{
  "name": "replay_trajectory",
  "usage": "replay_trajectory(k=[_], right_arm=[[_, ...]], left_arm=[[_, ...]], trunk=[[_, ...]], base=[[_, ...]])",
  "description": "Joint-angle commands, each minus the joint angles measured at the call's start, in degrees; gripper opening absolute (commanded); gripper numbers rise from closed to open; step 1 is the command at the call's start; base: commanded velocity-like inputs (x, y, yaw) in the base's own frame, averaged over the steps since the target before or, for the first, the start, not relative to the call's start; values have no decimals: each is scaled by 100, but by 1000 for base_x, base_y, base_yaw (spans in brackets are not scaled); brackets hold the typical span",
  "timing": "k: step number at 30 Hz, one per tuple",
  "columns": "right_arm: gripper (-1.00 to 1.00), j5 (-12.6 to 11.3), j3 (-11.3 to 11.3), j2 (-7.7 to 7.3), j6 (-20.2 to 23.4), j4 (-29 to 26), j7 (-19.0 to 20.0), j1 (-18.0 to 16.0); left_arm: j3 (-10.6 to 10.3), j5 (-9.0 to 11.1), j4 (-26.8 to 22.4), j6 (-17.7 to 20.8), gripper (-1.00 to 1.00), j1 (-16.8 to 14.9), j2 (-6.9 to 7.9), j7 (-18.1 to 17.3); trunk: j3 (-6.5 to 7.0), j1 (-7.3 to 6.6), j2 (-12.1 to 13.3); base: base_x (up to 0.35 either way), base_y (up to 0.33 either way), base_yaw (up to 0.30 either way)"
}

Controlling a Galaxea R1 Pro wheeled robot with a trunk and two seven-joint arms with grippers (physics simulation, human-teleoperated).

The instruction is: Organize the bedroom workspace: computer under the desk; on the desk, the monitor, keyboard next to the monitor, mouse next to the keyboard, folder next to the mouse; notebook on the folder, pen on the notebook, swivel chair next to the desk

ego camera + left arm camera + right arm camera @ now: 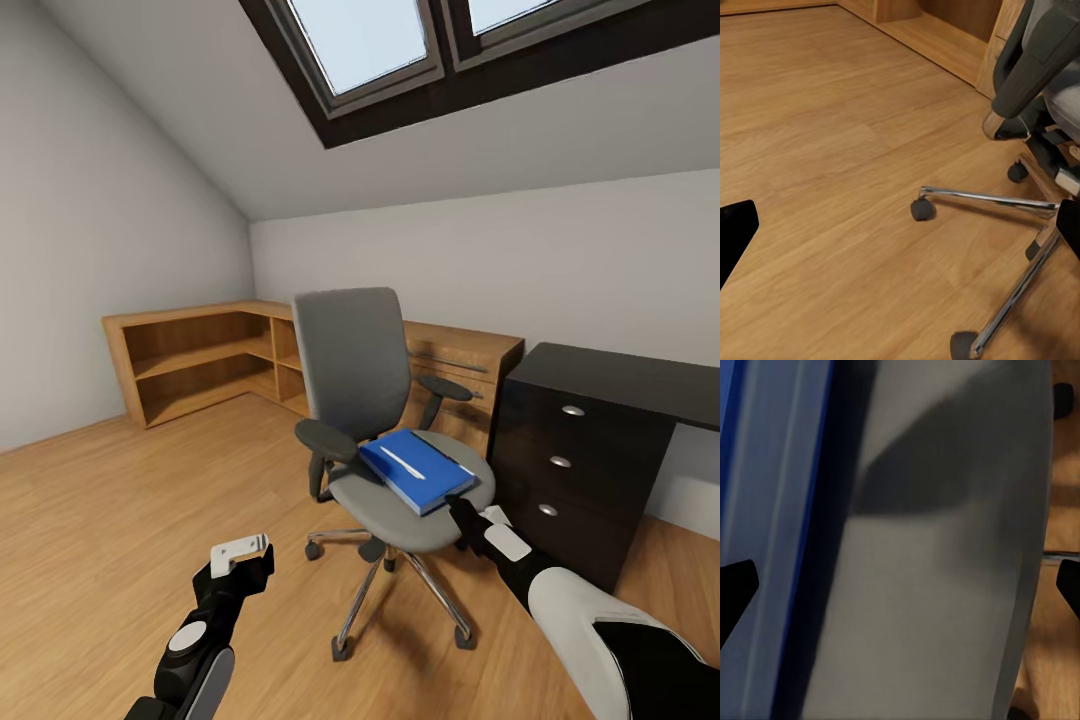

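I see wood floor [120, 500]; the folder [415, 470] on the swivel chair [400, 490] lies just beyond my spread right fingers [739, 585]; left fingers [735, 232] spread too.

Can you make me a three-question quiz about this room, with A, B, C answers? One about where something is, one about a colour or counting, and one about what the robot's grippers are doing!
1. Where is the blue folder?
A. on the chair seat
B. on the black desk
C. on the floor

2. How many silver knobs show on the desk drawers?
A. one
B. three
C. five

3. What is the left gripper holding?
A. the pen
B. the folder
C. nothing

Answers: 1 A, the folder lies on the grey seat. 2 B, one knob on each of three drawers. 3 C, its fingers hang apart over bare floor; the pen lies on the folder.
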Motion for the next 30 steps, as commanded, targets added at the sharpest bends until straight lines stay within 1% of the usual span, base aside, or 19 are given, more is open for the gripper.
replay_trajectory(k=[1, 13, 30], right_arm=[[100, 2, -34, 0, 28, -7, -3, -2], [100, 2, -34, 0, 28, -15, -3, -2], [100, 2, -26, 7, 28, -16, -3, -2]], left_arm=[[-9, 45, -8, 16, 100, -4, 2, 45], [-10, 45, -5, 17, 100, -4, 2, 45], [-10, 45, -5, 25, 100, -4, 2, 45]], trunk=[[-6, -1, -3], [-6, -1, -3], [-6, -1, -3]], base=[[18, 0, 0], [21, 0, 0], [281, 0, 0]])
